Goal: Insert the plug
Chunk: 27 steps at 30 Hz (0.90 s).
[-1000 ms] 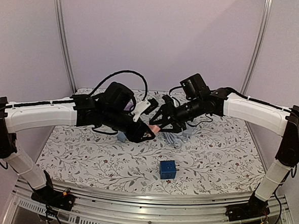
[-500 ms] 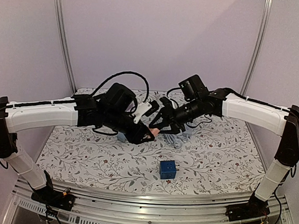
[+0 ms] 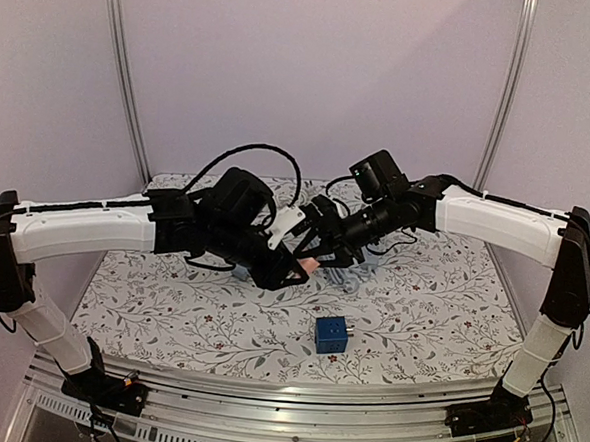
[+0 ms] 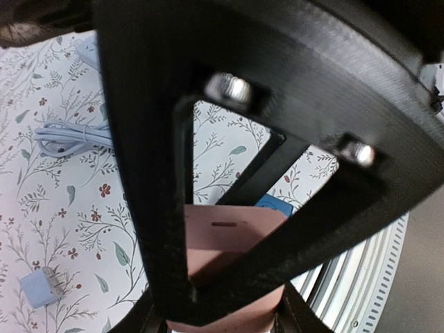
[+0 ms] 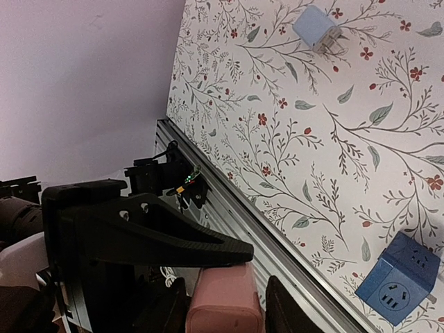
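While left gripper (image 3: 292, 270) holds pink plug (image 3: 310, 266), right gripper (image 3: 324, 255) is closing on it.

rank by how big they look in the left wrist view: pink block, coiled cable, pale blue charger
1. pink block, though it is nearest the camera and partly hidden, so its lead is unsure
2. coiled cable
3. pale blue charger, somewhat smaller than the cable

The pink block (image 4: 232, 232) is smooth, matt plastic. The left tool (image 4: 222, 316) and right tool (image 5: 225, 309) are matt black plastic, finely ridged, with shiny metal bolts (image 4: 232, 88). The worktop (image 3: 219, 317) wears flower-printed cloth, and a ribbed bare-metal rail (image 3: 295, 389) runs along its near edge. The blue socket cube (image 3: 331, 332) is slightly glossy plastic.
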Available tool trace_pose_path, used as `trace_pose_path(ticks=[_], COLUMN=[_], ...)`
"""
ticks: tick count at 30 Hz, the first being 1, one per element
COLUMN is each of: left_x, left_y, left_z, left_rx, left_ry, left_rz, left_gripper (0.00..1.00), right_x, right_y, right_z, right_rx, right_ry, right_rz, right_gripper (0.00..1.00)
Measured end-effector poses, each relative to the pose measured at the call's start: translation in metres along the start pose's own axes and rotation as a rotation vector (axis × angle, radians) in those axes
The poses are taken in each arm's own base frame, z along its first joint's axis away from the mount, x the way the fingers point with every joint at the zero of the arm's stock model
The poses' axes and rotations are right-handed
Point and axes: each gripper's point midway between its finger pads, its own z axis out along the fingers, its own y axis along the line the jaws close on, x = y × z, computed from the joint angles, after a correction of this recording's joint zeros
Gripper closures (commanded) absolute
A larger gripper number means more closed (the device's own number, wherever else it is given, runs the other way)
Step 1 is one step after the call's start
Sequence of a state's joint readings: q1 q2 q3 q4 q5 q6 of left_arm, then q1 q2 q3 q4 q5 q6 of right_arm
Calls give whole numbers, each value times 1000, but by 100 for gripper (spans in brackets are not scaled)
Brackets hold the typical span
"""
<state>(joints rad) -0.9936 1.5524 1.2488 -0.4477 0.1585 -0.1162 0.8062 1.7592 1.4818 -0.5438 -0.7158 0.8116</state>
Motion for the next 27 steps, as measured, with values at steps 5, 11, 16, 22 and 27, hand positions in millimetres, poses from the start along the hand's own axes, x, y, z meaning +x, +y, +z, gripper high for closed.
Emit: trace_pose_path(ticks=[5,11,16,22,27], left_x=[1,3,5,7,7], left_y=[-1,1,2,1,1], left_z=[2,4,5,7,7], left_rx=[-11,-32,-41,-55,-73], left_ry=[7,20,29,38,40], left_rz=[19,28,37,53,58], left_gripper=[100,100,100,91,2], right_x=[2,8,14,16,16], right_y=[-2,-6,-9,-9,-10], right_z=[0,2,2,2,2], right_rx=[7,14,18,17,23], right_ry=[8,39,65,74,75], right_rz=[5,6,4,7,-7], right_gripper=[67,60,66,92,100])
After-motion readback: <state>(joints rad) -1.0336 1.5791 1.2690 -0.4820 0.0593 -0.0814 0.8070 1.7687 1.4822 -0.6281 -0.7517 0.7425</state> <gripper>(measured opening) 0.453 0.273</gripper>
